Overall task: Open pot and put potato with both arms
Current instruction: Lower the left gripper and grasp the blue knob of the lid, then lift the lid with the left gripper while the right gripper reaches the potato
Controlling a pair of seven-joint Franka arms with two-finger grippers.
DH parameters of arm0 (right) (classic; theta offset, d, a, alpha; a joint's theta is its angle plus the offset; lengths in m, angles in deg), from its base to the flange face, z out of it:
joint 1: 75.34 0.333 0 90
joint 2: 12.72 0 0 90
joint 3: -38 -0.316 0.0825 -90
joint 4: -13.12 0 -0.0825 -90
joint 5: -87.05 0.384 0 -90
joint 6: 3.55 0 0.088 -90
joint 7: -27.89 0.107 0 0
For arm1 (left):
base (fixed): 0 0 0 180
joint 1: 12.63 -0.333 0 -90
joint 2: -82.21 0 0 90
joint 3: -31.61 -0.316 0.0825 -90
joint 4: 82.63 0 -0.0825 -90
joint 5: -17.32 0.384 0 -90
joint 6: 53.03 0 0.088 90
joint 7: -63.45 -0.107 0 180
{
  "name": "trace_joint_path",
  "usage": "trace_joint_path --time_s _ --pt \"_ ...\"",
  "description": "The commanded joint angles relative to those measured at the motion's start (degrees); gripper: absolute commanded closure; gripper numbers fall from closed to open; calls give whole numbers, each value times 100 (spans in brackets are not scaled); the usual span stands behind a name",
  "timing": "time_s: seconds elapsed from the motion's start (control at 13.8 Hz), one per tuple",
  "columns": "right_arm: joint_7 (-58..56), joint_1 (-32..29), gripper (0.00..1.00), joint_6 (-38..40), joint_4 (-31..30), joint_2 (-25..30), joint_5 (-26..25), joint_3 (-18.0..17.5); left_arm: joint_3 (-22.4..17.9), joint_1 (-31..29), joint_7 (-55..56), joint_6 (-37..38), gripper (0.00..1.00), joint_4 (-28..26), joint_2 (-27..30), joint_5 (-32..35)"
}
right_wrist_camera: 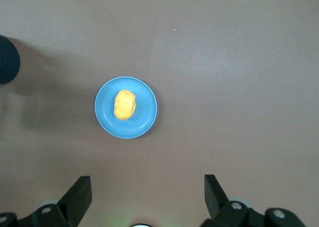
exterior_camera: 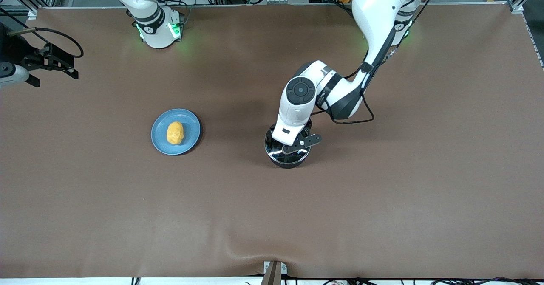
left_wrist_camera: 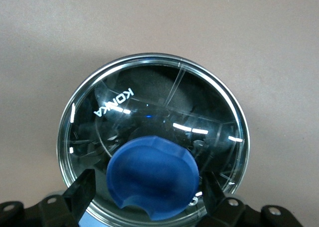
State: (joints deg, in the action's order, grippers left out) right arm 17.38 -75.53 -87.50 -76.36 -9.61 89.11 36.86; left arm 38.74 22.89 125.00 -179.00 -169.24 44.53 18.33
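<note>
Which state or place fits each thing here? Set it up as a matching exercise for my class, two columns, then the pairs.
Things
1. potato
2. glass lid
3. left end effector
4. right end effector

States
A. on the pot
B. open, high above the table
C. on the blue plate
D. fingers either side of the blue knob

Pairs: 1-C, 2-A, 3-D, 4-B

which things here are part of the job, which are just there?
Job: pot, its glass lid with blue knob, potato, left gripper astride the knob, right gripper waiting high above the table.
Just there: blue plate under the potato.
</note>
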Motion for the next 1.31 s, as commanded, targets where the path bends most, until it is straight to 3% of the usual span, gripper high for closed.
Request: trace_joint_path --time_s 0.0,0.22,0.65,0.94,1.24 --pt "84 28 0 63 80 -38 75 34 -63 69 103 2 33 162 -90 189" --pt "84 37 0 63 89 -56 75 34 -63 60 111 28 48 162 -20 189" --pt "75 28 0 19 133 -187 -13 43 -80 -45 103 151 50 162 296 180" --pt "57 45 0 -16 229 -714 -74 52 -45 -500 -2 493 50 83 902 180" --pt "-56 -51 0 -507 317 -1258 -48 52 121 -1360 -1194 600 51 -977 1911 -134"
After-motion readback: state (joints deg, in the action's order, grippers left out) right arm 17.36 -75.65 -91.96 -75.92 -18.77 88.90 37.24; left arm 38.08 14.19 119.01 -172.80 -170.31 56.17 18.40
